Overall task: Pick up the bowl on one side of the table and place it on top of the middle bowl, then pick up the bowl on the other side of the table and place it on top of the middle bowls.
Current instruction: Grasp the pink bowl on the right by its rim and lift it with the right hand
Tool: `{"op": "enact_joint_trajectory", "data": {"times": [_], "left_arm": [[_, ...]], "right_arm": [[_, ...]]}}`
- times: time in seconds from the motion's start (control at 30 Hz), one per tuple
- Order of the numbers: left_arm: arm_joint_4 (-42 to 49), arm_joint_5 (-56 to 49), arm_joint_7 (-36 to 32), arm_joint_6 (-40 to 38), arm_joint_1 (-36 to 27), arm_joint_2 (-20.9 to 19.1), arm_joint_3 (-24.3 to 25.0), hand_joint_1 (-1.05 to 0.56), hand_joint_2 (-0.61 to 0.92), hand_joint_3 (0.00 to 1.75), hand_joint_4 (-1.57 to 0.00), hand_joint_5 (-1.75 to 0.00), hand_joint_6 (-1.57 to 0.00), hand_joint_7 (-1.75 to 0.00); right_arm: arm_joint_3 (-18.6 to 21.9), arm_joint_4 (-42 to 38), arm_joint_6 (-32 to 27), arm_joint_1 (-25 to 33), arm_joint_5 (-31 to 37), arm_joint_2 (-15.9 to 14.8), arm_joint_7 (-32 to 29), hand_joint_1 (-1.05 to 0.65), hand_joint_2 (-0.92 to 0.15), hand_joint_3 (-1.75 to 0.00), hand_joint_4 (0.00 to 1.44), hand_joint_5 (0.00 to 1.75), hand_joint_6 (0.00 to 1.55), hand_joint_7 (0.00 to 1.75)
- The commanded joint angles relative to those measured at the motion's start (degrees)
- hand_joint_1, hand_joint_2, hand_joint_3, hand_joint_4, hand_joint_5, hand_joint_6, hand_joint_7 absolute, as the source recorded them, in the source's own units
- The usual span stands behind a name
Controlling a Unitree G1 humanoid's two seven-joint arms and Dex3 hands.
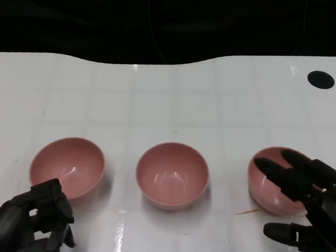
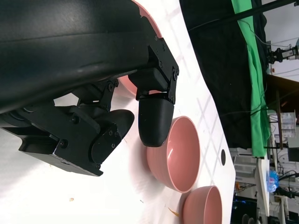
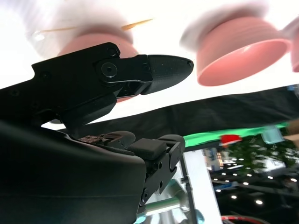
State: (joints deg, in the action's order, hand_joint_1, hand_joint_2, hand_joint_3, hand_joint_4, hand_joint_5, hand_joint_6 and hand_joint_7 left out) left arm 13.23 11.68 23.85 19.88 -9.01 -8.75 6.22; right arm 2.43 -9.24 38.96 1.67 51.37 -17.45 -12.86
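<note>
I've got my right hand [image 1: 301, 196] spread open over the right pink bowl [image 1: 271, 182], not yet gripping, ready to lift it onto the middle bowl [image 1: 172, 175], while my left hand [image 1: 31, 220] waits curled and empty.

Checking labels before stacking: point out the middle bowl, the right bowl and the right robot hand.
middle bowl [image 1: 172, 175], head view, inner bottom.
right bowl [image 1: 266, 185], head view, inner wall left of the fingers.
right robot hand [image 1: 313, 199], head view, middle of the hand.
</note>
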Motion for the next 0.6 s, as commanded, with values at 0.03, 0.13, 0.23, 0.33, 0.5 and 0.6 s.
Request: {"op": "enact_joint_trajectory", "data": {"times": [0.03, 0.13, 0.23, 0.33, 0.5, 0.6], "left_arm": [[0.03, 0.51, 0.45, -0.31, 0.05, -1.04, 0.54, -0.03, 0.57, 1.20, -0.76, -1.75, -0.68, -1.67], [-0.61, 0.32, 0.35, -0.76, -0.12, -1.12, 0.37, -0.02, 0.58, 1.21, -0.75, -1.75, -0.66, -1.66], [-0.38, -0.12, 0.05, -0.21, 0.05, -1.08, 0.44, -0.01, 0.58, 1.21, -0.75, -1.75, -0.67, -1.68], [-0.04, -0.17, 0.12, 0.18, 0.19, -1.08, 0.52, -0.01, 0.57, 1.21, -0.76, -1.75, -0.67, -1.68], [-0.30, 0.12, 0.46, 0.02, -0.02, -1.18, 0.51, 0.00, 0.58, 1.21, -0.75, -1.75, -0.66, -1.68], [-0.28, -0.30, 0.01, 0.16, -0.05, -1.07, 0.44, 0.00, 0.58, 1.21, -0.76, -1.75, -0.66, -1.69]], "right_arm": [[-1.52, 1.51, -2.53, 0.63, -0.77, -2.52, -1.20, -1.02, -0.92, -0.28, 0.27, 0.01, 0.29, 0.00], [-2.63, 1.64, -6.64, 0.12, 0.48, -3.91, -1.30, -1.03, -0.92, -0.28, 0.28, 0.02, 0.30, 0.01], [-4.46, 1.26, -10.12, -0.59, 1.68, -4.87, -1.90, -1.04, -0.92, -0.23, 0.32, 0.03, 0.33, 0.02], [-6.10, 1.21, -12.07, -0.96, 1.47, -5.79, -2.15, -1.03, -0.92, -0.21, 0.33, 0.03, 0.34, 0.02], [-8.90, -0.21, -15.15, -2.27, 1.32, -6.94, -1.59, -1.03, -0.92, -0.18, 0.34, 0.03, 0.35, 0.02], [-10.45, -0.93, -16.98, -2.98, 0.91, -7.49, -0.58, -1.03, -0.92, -0.16, 0.34, 0.03, 0.34, 0.01]]}}
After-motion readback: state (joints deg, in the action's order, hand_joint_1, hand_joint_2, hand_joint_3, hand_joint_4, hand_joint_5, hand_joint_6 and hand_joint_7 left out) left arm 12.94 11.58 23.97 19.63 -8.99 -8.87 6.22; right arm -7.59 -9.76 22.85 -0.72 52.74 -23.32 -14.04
